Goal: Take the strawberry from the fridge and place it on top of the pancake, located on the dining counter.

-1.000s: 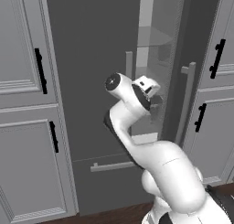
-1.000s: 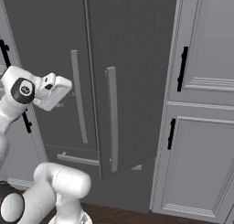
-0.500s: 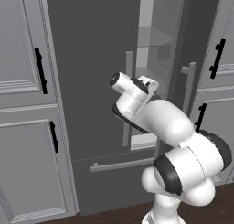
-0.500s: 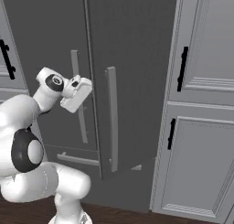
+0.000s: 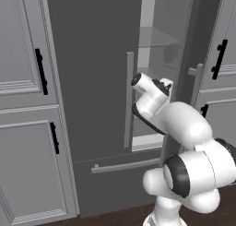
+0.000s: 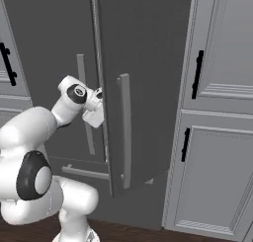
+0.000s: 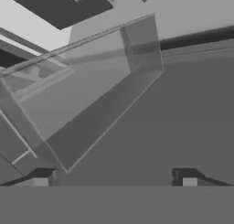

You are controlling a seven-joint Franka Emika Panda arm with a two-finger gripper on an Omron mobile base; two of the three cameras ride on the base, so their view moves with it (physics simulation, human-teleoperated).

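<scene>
Dark grey fridge with its right door ajar; the end effector, fingers spread and empty, points into the gap at a clear bin.

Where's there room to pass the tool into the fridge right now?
The gap between the fridge's left door and its open right door is free. The open tool faces a clear bin inside. Beside the bar handles it is tight.
</scene>
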